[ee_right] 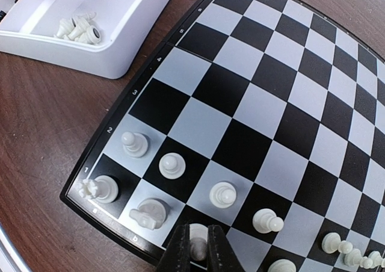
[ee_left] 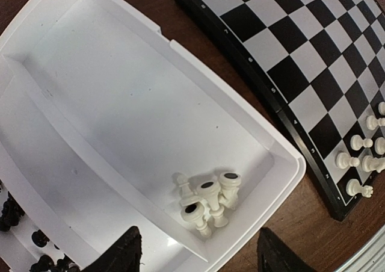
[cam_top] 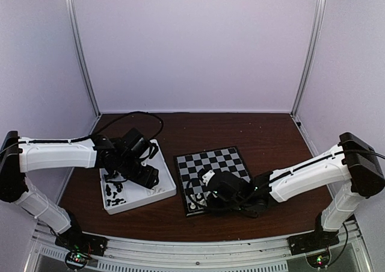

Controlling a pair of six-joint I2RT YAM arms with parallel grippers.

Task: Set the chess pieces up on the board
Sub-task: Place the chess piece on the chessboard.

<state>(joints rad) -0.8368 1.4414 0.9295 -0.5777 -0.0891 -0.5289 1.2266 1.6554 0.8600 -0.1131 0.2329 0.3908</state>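
Chess pieces (ee_right: 222, 194): two lots, one on the board (ee_right: 271, 103), one in the tray (ee_left: 120, 103).

On the board: white only, all upright, crowded at its near-left corner. Rook (ee_right: 99, 189) on the corner square, knight (ee_right: 149, 213) on the next square along the near rim. Four pawns (ee_right: 171, 165) in a straight line one row further in, parallel to that rim. More white ones past the end of that line, too small to name.

White piece (ee_right: 197, 241): upright, pinched between the fingers of the right gripper (ee_right: 197, 251), over the rim-row square just beside the knight. Whether its foot touches the board I cannot tell.

In the tray: white heap (ee_left: 207, 203) in the near corner of the compartment next to the board. These lie tumbled on their sides, pointing every way, several with dark round bases turned up. Black pieces (ee_left: 24, 236) lie loose in the compartment beyond the divider, away from the board.

Left gripper (ee_left: 198, 242): hangs over the tray above the white heap, jaws wide, nothing between them.

Board: square, turned a little askew on the table (cam_top: 271, 133). The tray lies close beside its left side, not touching, with wood showing between.

In the way: seen from above, the right arm (cam_top: 301, 179) lies across the board's near-right part and hides most of the set pieces. The left arm (cam_top: 60, 154) covers the middle of the tray. Cable (cam_top: 141, 115) loops in the air above that arm and the tray.
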